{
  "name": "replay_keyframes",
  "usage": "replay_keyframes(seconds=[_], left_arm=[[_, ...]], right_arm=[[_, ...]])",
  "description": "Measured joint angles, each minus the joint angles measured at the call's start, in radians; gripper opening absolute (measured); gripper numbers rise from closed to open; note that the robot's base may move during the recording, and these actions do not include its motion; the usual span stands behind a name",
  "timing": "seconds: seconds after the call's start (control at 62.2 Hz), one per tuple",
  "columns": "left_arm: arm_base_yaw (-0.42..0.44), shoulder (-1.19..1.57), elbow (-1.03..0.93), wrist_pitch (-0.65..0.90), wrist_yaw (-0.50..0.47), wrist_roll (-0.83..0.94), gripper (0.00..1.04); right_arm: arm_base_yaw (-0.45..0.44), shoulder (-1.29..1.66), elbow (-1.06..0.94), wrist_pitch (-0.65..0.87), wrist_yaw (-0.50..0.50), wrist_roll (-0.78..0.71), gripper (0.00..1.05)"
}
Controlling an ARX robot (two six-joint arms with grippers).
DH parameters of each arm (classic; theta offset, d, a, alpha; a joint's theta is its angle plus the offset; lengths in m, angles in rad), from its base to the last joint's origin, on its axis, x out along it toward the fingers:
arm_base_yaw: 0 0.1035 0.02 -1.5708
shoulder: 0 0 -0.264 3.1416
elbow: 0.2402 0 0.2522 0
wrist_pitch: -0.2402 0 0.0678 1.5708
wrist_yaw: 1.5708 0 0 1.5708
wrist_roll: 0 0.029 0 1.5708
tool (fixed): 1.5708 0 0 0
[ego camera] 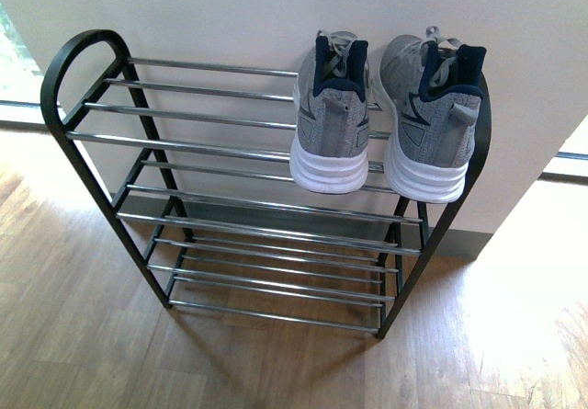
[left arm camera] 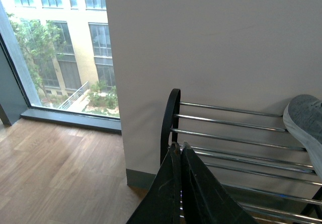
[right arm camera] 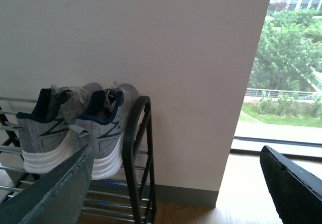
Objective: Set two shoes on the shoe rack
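Observation:
Two grey knit sneakers, one on the left [ego camera: 331, 115] and one on the right [ego camera: 430, 115], stand side by side on the top tier of the black shoe rack [ego camera: 73, 69], at its right end, heels toward me. They also show in the right wrist view [right arm camera: 43, 128] [right arm camera: 105, 128]. One toe shows in the left wrist view [left arm camera: 304, 118]. My left gripper [left arm camera: 179, 146] is shut and empty, near the rack's left arch [left arm camera: 171, 118]. My right gripper [right arm camera: 176, 156] is open and empty, beside the rack's right arch [right arm camera: 133, 148]. No blue slides are in view.
The rack stands on a wood floor [ego camera: 83, 335] against a pale wall [ego camera: 230, 14]. Floor-to-ceiling windows flank the wall on the left [left arm camera: 55, 48] and on the right [right arm camera: 287, 63]. The lower tiers [ego camera: 276, 271] hold nothing.

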State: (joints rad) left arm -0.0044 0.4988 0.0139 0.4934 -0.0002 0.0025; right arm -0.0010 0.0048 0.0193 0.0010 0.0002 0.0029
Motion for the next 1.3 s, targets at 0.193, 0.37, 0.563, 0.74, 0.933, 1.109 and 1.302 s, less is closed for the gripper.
replay_keyframes(seconds=[0.193, 0.37, 0.563, 0.74, 0.933, 1.109, 1.302], left_arm=[[0.0, -0.109, 0.0, -0.105, 0.0, 0.0, 0.01], [0.0, -0.184, 0.0, -0.179, 0.0, 0.0, 0.01], [0.0, -0.257, 0.0, -0.249, 0.0, 0.0, 0.01], [0.0, -0.315, 0.0, -0.308, 0.0, 0.0, 0.01], [0.001, -0.481, 0.0, -0.494, 0.0, 0.0, 0.01], [0.002, -0.482, 0.0, -0.494, 0.0, 0.0, 0.01], [0.001, -0.483, 0.0, -0.494, 0.0, -0.001, 0.15]], right_arm=[[0.0, 0.0, 0.0, 0.0, 0.0, 0.0, 0.95], [0.0, 0.0, 0.0, 0.0, 0.0, 0.0, 0.95], [0.0, 0.0, 0.0, 0.0, 0.0, 0.0, 0.95], [0.0, 0.0, 0.0, 0.0, 0.0, 0.0, 0.95], [0.0, 0.0, 0.0, 0.0, -0.001, 0.0, 0.95], [0.0, 0.0, 0.0, 0.0, 0.0, 0.0, 0.95], [0.0, 0.0, 0.0, 0.0, 0.0, 0.0, 0.95]])
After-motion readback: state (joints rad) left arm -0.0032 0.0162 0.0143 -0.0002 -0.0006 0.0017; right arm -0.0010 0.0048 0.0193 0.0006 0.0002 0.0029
